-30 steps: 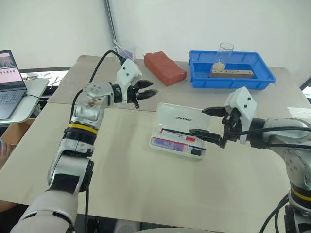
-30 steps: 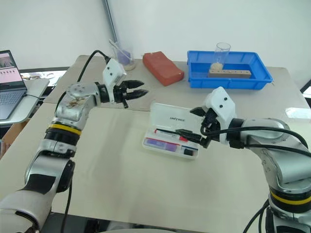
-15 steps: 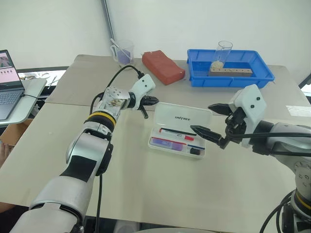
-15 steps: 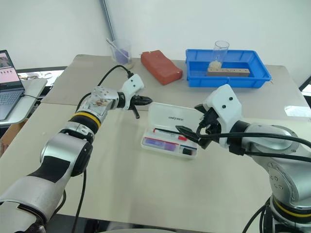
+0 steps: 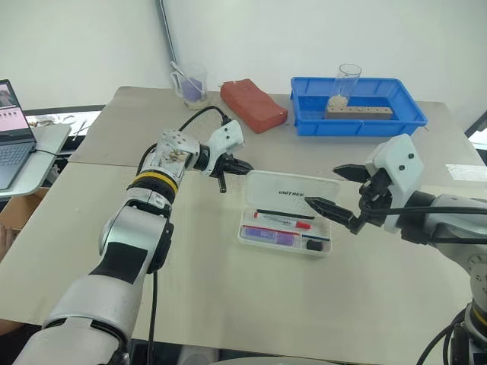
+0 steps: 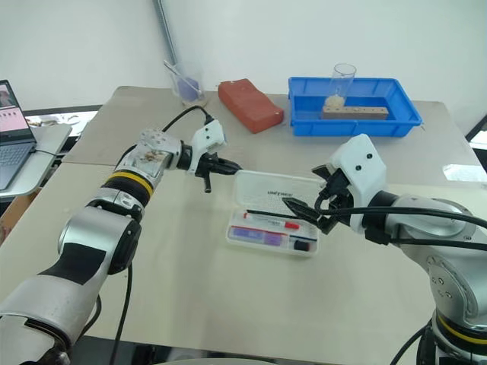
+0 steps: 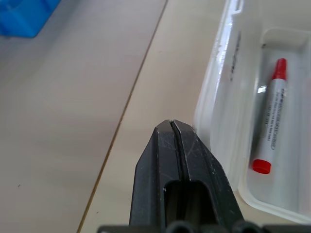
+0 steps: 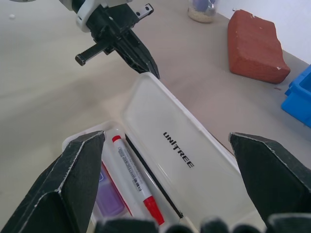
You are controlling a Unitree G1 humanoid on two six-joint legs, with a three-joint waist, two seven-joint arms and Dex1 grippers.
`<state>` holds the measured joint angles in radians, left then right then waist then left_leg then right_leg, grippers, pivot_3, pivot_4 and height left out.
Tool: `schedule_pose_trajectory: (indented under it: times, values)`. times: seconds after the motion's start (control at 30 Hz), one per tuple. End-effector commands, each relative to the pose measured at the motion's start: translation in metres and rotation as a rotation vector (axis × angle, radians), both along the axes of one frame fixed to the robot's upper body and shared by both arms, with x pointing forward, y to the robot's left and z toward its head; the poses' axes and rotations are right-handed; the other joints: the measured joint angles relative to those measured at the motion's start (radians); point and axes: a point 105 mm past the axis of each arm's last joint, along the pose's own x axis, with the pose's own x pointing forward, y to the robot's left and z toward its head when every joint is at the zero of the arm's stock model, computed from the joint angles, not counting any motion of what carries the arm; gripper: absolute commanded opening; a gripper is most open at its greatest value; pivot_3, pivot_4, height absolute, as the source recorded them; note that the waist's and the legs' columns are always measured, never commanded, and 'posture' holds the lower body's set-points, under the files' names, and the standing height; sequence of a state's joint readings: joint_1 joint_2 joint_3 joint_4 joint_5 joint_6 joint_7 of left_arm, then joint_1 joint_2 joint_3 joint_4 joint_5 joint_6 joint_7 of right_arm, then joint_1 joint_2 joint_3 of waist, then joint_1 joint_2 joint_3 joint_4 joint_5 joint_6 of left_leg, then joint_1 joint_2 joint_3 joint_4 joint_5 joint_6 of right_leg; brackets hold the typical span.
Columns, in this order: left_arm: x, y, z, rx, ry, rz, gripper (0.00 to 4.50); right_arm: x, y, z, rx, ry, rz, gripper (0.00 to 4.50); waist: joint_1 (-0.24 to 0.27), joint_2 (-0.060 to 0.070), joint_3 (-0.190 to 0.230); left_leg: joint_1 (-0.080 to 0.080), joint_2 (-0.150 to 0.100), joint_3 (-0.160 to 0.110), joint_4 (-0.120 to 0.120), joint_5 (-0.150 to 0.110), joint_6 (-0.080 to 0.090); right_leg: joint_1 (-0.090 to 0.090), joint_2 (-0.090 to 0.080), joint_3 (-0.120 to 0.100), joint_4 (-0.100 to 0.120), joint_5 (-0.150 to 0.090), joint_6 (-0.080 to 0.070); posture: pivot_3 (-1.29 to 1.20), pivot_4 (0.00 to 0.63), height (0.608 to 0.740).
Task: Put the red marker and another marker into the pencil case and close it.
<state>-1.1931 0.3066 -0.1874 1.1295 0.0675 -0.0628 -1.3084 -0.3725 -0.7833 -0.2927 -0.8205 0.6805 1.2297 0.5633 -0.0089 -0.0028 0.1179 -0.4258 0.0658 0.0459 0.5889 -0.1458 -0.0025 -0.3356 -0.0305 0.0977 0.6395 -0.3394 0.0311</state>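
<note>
The pencil case (image 5: 323, 251) lies open at the table's middle, its "UNITREE" lid (image 5: 295, 193) leaning back. Inside it, the red marker (image 5: 285, 223) lies along the back and the purple marker (image 5: 266, 236) in front. My left gripper (image 5: 245, 169) is shut with nothing in it, its tip at the lid's far left corner; I cannot tell whether it touches. The left wrist view has these shut fingers (image 7: 171, 145) beside the lid's edge (image 7: 221, 82). On the case's right side my right gripper (image 5: 322, 186) hovers open, its fingers spread wide above the lid (image 8: 180, 150).
A blue tray (image 5: 304, 106) at the back right holds a wooden block and a glass. A red brick (image 5: 255, 105) and a cup with pens (image 5: 190, 80) stand at the back. A laptop (image 5: 11, 129) sits on a side table at the left.
My left gripper has shut and swung down and to the right, from above the table to the lid's far left corner. The right gripper has stayed open beside the case.
</note>
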Motion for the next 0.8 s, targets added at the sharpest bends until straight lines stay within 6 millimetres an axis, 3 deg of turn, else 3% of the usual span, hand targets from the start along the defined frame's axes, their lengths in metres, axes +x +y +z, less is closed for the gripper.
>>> schedule_pose_trajectory:
  times: [0.03, 0.3, 0.5, 0.8]
  values:
    - [-0.015, -0.005, 0.01, -0.025, -0.018, -0.125, 0.05, 0.0, -0.003, 0.01, -0.009, -0.046, 0.021, 4.5, -0.002, 0.0, 0.0, 0.0, 0.0, 0.0, 0.0, 0.0, 0.0, 0.0, 0.0, 0.0, 0.0, 0.0, 0.0, 0.0, 0.15, 0.74]
    - [-0.052, -0.008, -0.003, 0.052, -0.025, -0.299, 0.05, -0.008, -0.001, 0.005, -0.026, 0.024, 0.11, 4.5, -0.004, 0.001, 0.0, 0.001, 0.002, 0.0, 0.0, 0.0, 0.0, 0.001, 0.001, 0.001, 0.001, 0.0, 0.0, 0.0, 0.15, 0.74]
    - [-0.071, -0.015, -0.036, 0.174, -0.078, -0.369, 0.05, -0.033, -0.001, -0.031, -0.111, 0.203, 0.203, 4.5, -0.001, 0.0, 0.0, 0.001, 0.002, -0.001, 0.001, 0.0, 0.0, 0.002, 0.001, 0.001, 0.0, 0.0, 0.0, 0.0, 0.15, 0.74]
    - [-0.08, -0.028, -0.073, 0.29, -0.145, -0.415, 0.05, -0.023, -0.01, -0.055, -0.156, 0.221, 0.134, 4.5, -0.002, -0.002, 0.0, 0.002, 0.001, -0.002, 0.002, 0.0, 0.0, 0.004, 0.001, 0.002, 0.0, 0.0, 0.0, 0.0, 0.15, 0.74]
